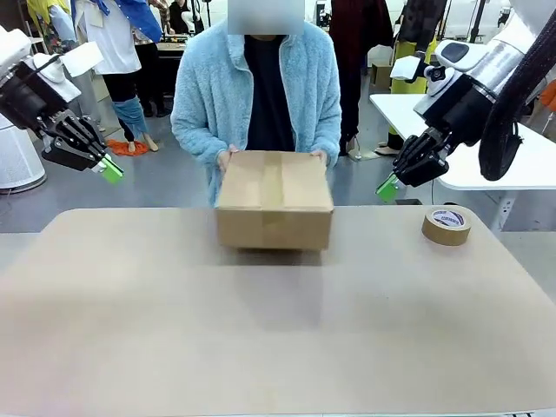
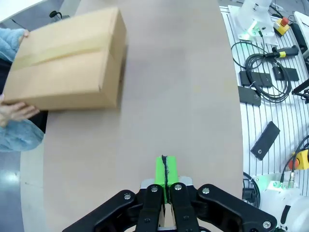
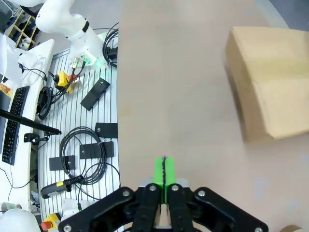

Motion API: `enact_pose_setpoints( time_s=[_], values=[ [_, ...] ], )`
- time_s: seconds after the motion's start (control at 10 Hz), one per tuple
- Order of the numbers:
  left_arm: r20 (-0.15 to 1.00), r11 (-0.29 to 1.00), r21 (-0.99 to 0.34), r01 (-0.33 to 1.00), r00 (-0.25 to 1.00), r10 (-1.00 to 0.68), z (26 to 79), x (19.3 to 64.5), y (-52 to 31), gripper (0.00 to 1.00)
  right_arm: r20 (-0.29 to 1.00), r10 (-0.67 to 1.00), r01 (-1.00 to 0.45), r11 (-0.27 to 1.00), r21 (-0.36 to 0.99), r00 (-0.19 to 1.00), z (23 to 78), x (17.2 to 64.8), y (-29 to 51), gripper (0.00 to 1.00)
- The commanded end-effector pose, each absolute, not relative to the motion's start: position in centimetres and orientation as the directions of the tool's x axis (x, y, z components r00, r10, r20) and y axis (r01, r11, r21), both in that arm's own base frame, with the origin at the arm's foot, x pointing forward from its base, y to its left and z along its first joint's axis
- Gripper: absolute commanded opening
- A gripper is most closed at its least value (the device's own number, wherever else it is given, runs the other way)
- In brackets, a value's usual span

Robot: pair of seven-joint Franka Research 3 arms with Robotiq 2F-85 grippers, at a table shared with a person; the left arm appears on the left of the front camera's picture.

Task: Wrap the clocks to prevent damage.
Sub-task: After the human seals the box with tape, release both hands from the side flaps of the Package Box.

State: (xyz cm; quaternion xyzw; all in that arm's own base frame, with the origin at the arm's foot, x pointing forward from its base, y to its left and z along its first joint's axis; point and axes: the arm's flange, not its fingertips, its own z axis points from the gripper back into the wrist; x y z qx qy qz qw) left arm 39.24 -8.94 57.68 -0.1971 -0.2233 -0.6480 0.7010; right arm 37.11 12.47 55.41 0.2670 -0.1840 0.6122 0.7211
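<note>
Currently person holds cardboard box mid-table; left gripper and right gripper clenched empty, raised aside for clearance.

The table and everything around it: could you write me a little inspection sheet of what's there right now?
Surface: beige table, mostly bare.
Job's things: closed cardboard box, its top seam taped, held at its far side by the person's hands; whether it rests on the table or is just above it cannot be told. No clocks seen.
Clutter: roll of brown tape lying flat near the right side.
End effectors: left end effector and right end effector both raised, green pads together, holding nothing.
Cables: black cables coiled on the slatted base beside the table.
Surroundings: white side table, people standing behind.
</note>
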Motion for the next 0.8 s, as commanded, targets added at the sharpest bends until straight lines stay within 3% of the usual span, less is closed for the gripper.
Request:
enact_pose_setpoints(
  time_s=[0.0, 0.7],
  values=[
    [0.568, 0.088, 0.024, 0.996, 0.059, -0.821, 57.75, 39.39, -9.03, 0.0, 0.593, 0.783, -0.981, 0.116, 0.158, 0.188, 55.34, 37.48, 12.66, 0.01],
    [0.568, 0.088, 0.024, 0.996, 0.059, -0.821, 57.75, 39.39, -9.03, 0.0, 0.593, 0.783, -0.981, 0.116, 0.158, 0.188, 55.34, 37.48, 12.66, 0.01]
  ],
)
